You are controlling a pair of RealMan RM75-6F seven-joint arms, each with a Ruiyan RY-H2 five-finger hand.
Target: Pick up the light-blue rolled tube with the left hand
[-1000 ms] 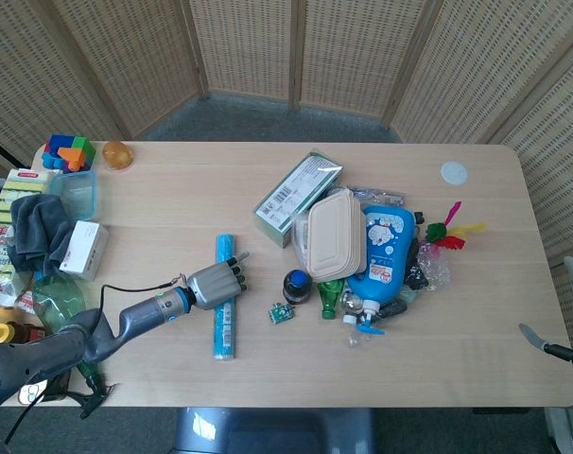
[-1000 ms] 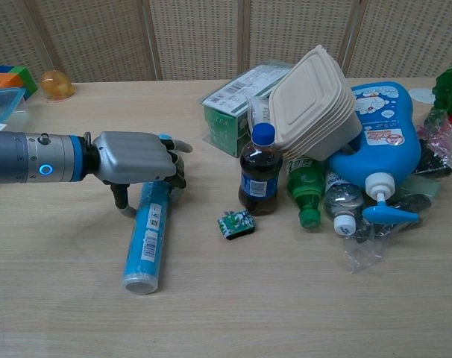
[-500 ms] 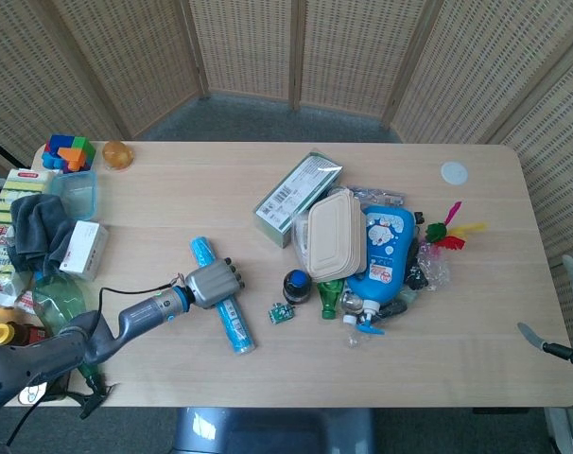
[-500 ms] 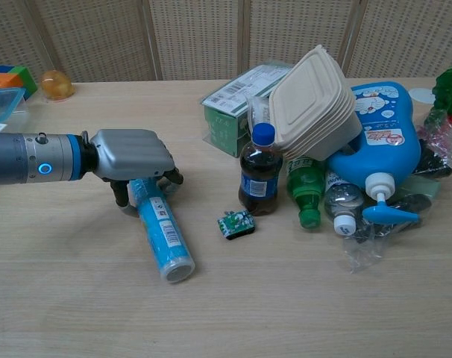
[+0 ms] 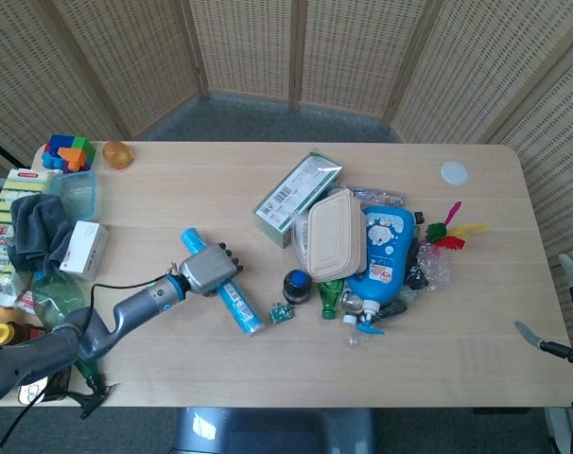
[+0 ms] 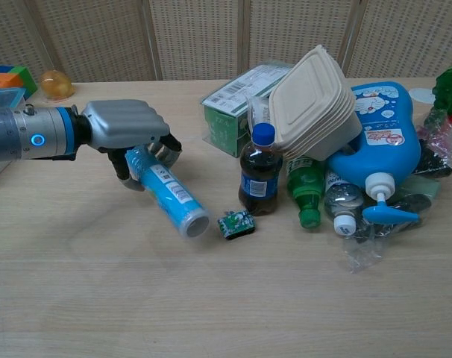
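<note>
The light-blue rolled tube [image 5: 232,297] [image 6: 171,198] is held off the table, tilted with its open end low toward the small green chip. My left hand [image 5: 209,270] [image 6: 124,130] grips its upper part, fingers wrapped over the top. Only a bit of the right arm [image 5: 544,342] shows at the table's right edge; the right hand itself is open, out of the chest view only.
A small green circuit piece [image 6: 236,223] lies just right of the tube's end. A dark soda bottle [image 6: 259,174], green box [image 5: 297,194], beige clamshell container [image 6: 313,104] and blue pouch [image 6: 385,140] crowd the middle right. Boxes, cloth and toys [image 5: 52,218] line the left edge.
My left hand closed around the tube, swung it from lying lengthwise to diagonal, and has lifted it up and back from the table.
</note>
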